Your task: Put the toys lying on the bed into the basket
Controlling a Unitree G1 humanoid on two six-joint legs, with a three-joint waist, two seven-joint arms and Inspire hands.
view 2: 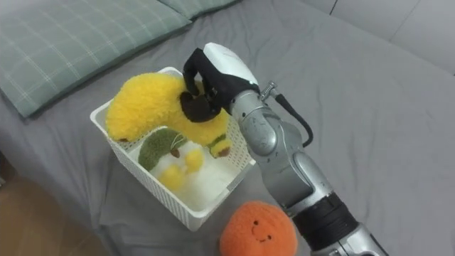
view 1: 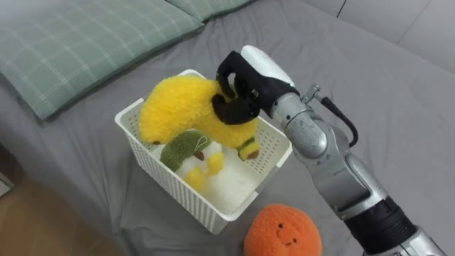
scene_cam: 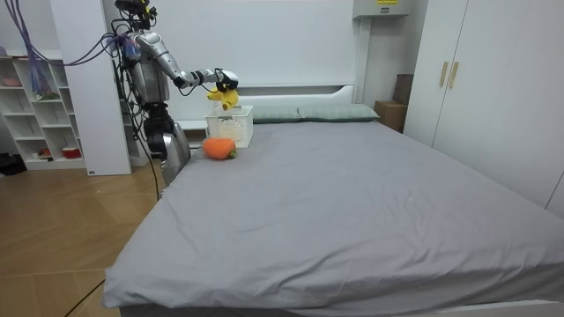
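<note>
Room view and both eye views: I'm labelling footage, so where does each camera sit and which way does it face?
Left eye view: on the robot's head, looking down at the basket on the bed; its right arm shows, right hand curled round the yellow plush toy.
Right eye view: beside it, same scene, slightly shifted.
Room view: off the bed's foot, facing the headboard; whole robot at its left.
All share the basket and orange plush toy.

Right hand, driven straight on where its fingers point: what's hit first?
Likely the yellow plush toy the right hand grips, over the white basket; depth is unclear.
</note>
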